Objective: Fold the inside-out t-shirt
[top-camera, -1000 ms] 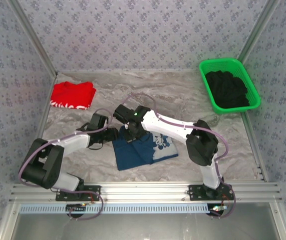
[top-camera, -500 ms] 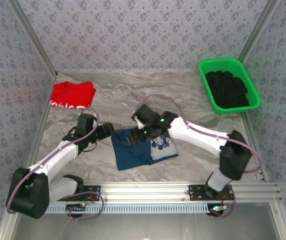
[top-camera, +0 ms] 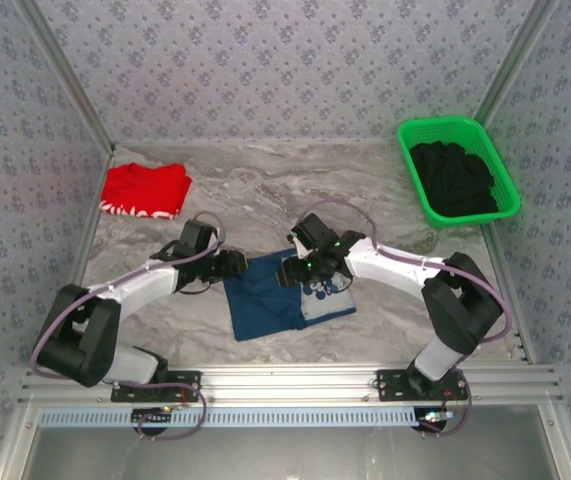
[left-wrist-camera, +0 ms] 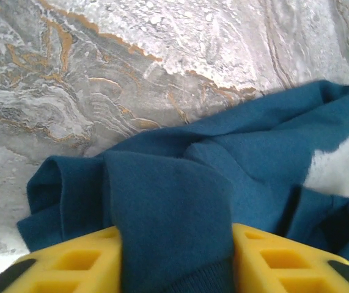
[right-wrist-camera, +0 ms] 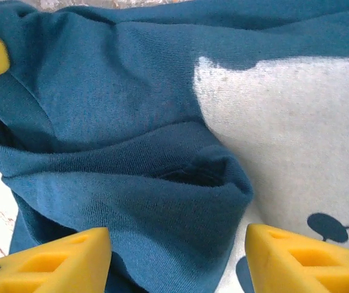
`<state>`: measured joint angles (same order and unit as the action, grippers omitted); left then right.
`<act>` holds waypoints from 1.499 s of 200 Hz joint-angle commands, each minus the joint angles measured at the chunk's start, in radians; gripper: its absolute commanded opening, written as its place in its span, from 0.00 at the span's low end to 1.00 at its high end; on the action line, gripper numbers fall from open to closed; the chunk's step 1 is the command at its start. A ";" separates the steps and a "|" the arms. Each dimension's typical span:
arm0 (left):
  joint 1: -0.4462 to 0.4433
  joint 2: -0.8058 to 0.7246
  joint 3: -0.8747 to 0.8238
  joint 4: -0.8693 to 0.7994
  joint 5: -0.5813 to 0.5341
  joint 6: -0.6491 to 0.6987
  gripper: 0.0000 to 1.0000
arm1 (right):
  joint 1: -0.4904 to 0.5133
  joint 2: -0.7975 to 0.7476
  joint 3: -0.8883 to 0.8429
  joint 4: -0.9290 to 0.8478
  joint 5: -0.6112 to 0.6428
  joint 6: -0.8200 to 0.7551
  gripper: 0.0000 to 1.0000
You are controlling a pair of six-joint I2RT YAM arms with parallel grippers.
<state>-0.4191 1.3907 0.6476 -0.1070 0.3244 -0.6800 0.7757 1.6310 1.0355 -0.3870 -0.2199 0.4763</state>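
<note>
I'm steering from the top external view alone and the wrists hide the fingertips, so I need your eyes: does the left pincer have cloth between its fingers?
Observer: Yes. In the left wrist view a thick bunch of the t-shirt fills the left pincer from finger to finger; how firmly it pinches I cannot tell.
Operator: And the right one?
Observer: The right pincer stands open, fingers wide apart, a raised fold of the cloth between them.
Operator: What is next to that fold?
Observer: The white print begins right at it, and one finger hangs over that print.
</note>
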 commanded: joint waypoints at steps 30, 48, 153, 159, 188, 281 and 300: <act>0.031 0.024 0.039 0.006 -0.009 0.038 0.15 | 0.022 0.011 -0.005 0.080 -0.057 -0.043 0.22; 0.052 0.025 0.049 0.001 -0.008 0.054 0.08 | 0.050 -0.033 -0.014 0.089 -0.060 -0.079 0.10; 0.106 0.117 0.174 -0.033 0.012 0.129 0.06 | 0.285 0.002 0.022 0.235 -0.073 -0.164 0.06; 0.112 0.128 0.182 -0.042 -0.001 0.138 0.07 | 0.297 0.029 0.032 0.255 -0.080 -0.160 0.07; 0.142 0.164 0.194 -0.055 -0.047 0.165 0.13 | 0.359 0.179 0.131 0.295 -0.127 -0.158 0.19; 0.186 -0.030 0.130 -0.152 -0.180 0.176 0.61 | 0.219 -0.132 -0.039 0.229 -0.144 -0.214 0.50; 0.134 -0.136 0.062 -0.160 -0.120 0.137 0.64 | 0.075 -0.153 -0.078 0.203 -0.090 -0.139 0.52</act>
<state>-0.2340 1.3808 0.7765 -0.2207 0.1726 -0.5034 0.9867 1.4998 1.0084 -0.1638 -0.3672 0.2672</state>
